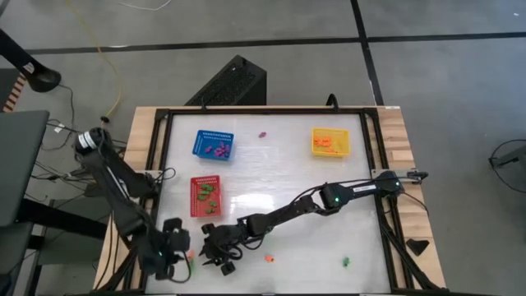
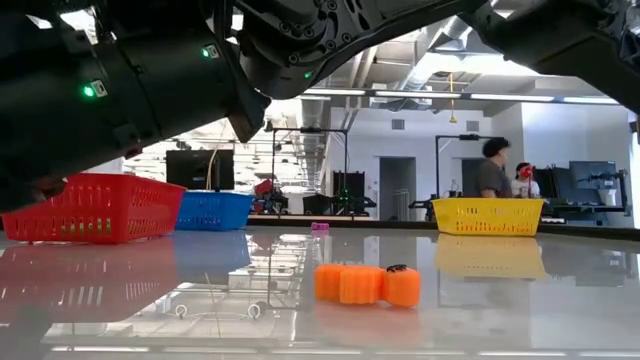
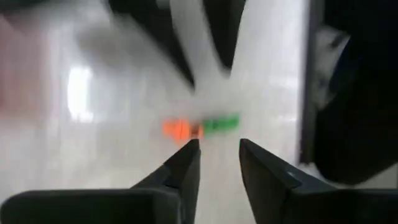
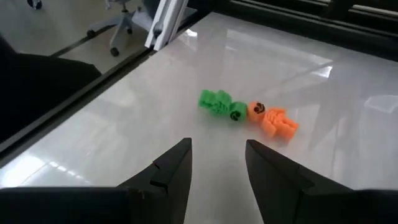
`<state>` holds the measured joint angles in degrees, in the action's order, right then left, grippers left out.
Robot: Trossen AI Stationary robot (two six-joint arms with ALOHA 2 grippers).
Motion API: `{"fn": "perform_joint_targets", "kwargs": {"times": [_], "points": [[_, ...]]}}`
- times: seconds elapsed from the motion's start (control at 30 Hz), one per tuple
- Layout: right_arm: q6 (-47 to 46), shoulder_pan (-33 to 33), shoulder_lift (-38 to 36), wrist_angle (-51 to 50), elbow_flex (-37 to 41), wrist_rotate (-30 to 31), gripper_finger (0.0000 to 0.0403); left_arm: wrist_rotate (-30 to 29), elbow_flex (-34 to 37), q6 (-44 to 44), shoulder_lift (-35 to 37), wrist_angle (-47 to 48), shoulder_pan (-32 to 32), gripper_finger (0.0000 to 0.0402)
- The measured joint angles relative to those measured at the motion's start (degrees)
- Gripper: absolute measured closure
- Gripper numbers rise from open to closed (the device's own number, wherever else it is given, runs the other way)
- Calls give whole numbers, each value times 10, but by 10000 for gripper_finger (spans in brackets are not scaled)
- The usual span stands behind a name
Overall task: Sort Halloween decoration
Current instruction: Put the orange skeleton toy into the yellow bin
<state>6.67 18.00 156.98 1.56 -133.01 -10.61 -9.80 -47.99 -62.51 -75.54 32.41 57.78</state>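
An orange trinket (image 4: 274, 119) and a green trinket (image 4: 217, 104) lie head to head on the white table near its front edge; they are specks (image 1: 190, 256) in the high view. They lie between my two grippers. My left gripper (image 3: 217, 144) is open, slanting down toward the pair (image 3: 199, 127), and touches nothing. My right gripper (image 4: 217, 144) is open just short of them from the other side, reaching across from the table's right (image 1: 215, 251). Another orange trinket (image 1: 269, 258) lies flat nearby, a green one (image 1: 346, 262) farther right, and a purple one (image 1: 263, 132) at the back.
A red basket (image 1: 206, 196) with trinkets stands just behind the grippers, a blue basket (image 1: 214, 145) farther back and a yellow basket (image 1: 329, 141) at the back right. A black frame (image 1: 164, 148) rims the table. People stand in the room beyond (image 2: 492, 170).
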Motion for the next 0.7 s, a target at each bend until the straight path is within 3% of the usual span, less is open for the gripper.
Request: {"fn": "perform_joint_targets", "kwargs": {"times": [0.13,0.33,0.7], "points": [[-1,0,0,8,0,0,223,72,4,7,-60,13,3,334],[-6,0,0,5,0,4,223,85,4,65,-100,-10,-19,392],[-8,0,0,1,0,6,223,151,3,108,-170,-42,-53,400]]}}
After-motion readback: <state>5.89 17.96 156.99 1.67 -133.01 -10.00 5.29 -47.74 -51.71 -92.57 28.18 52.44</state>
